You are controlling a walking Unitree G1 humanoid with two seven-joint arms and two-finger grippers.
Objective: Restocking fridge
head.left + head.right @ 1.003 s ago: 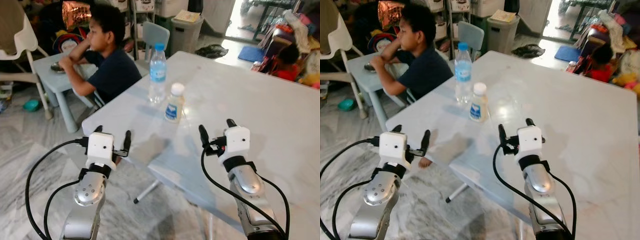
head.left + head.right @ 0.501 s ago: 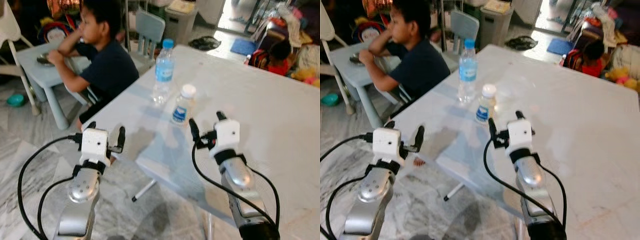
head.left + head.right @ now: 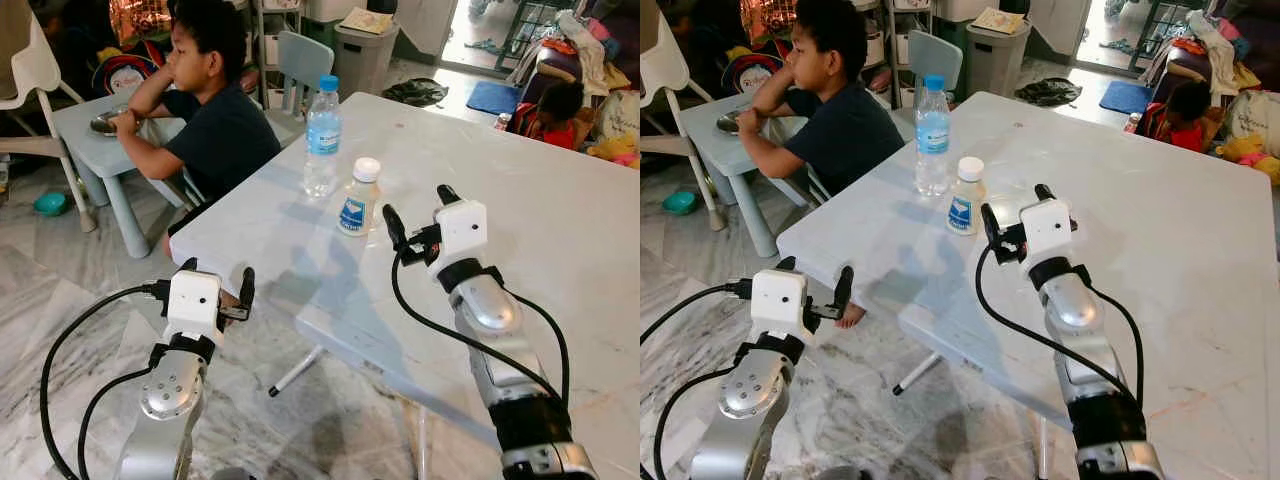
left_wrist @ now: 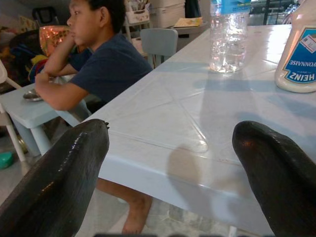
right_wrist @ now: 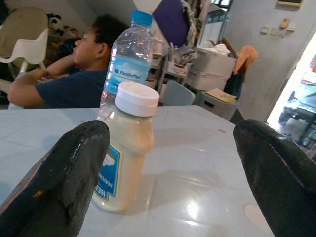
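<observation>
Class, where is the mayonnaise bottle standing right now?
The mayonnaise bottle stands upright on the white table near its left corner, beside the water bottle, just ahead of the open right gripper.

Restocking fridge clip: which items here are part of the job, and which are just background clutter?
Job items:
mayonnaise bottle, on the table
water bottle, beside it
right gripper, open, near the mayonnaise
left gripper, open, off the table edge

Just around:
person at small blue table
trash bin
blue chair
</observation>
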